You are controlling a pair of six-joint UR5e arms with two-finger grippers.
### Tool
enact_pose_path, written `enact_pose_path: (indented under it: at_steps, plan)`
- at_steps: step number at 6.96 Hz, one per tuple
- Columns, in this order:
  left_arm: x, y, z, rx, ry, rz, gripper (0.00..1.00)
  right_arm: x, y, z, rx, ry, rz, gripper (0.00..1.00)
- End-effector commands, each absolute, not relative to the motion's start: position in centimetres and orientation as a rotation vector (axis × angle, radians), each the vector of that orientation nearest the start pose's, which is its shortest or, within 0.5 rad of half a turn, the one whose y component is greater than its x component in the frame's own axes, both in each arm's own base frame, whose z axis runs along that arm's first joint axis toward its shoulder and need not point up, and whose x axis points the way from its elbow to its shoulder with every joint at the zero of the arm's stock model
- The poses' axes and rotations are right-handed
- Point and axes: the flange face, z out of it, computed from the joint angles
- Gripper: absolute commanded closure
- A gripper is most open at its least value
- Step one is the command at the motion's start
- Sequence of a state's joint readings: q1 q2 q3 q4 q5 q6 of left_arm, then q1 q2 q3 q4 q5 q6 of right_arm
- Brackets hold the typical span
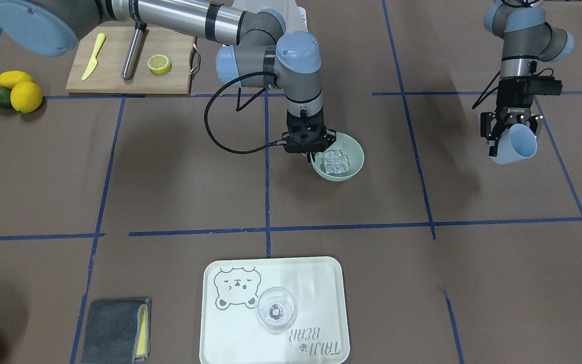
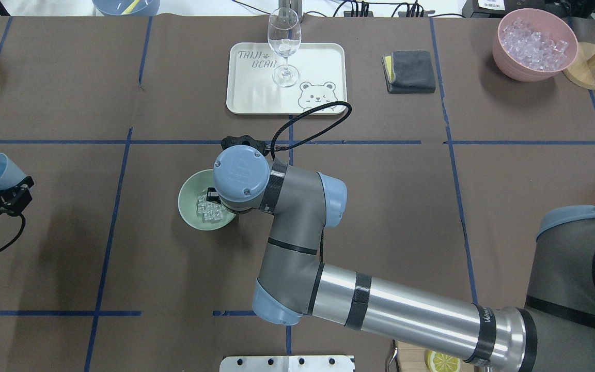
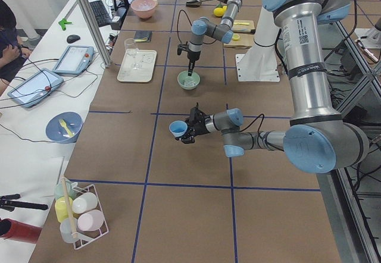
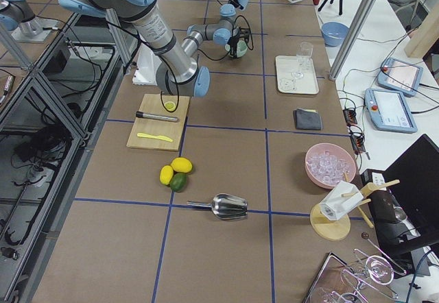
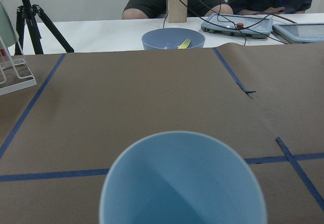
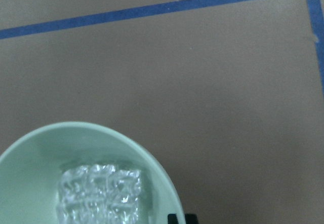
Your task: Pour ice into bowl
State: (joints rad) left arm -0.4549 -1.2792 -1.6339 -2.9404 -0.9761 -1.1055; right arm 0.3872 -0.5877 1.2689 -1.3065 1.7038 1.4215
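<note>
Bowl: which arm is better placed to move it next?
Probably the right. The right gripper is already at the rim of the bowl, next to the ice. The left gripper is well off to the side and is occupied holding the cup.

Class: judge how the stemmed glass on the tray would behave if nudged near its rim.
The glass would probably tip, since it stands tall on a thin stem and small foot. It looks clear and thin, so it is likely fragile. The smooth tray may let it slide.
</note>
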Motion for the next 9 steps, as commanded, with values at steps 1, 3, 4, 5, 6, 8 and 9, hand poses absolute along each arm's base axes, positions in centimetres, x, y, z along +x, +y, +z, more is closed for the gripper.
enact_pose_path:
  at_steps: [1,3,4,5,6,8,9]
  plan:
    - [27.1,-33.6,62.8,0.965,0.718,-0.357,1.00,-66.9,-42.4,10.6,0.139,-0.989,0.171,1.00]
    - [29.2,-32.5,63.1,0.975,0.724,-0.355,1.00,-63.2,-45.2,9.2,0.106,-1.033,0.185,1.00]
    - [29.6,-32.1,63.6,0.971,0.718,-0.354,1.00,-60.7,-46.6,9.0,0.077,-1.022,0.193,1.00]
    - [29.8,-31.9,63.7,0.969,0.719,-0.348,0.69,-58.3,-46.7,9.6,0.073,-1.006,0.202,1.00]
    - [29.9,-31.9,63.7,0.968,0.719,-0.345,0.01,-56.4,-46.8,10.9,0.084,-1.010,0.205,1.00]
    - [29.6,-31.7,63.7,0.966,0.719,-0.331,0.00,-55.0,-47.8,12.4,0.101,-0.994,0.202,1.00]
    - [29.4,-31.6,63.8,0.963,0.715,-0.325,0.00,-54.3,-48.3,13.4,0.089,-0.989,0.201,1.00]
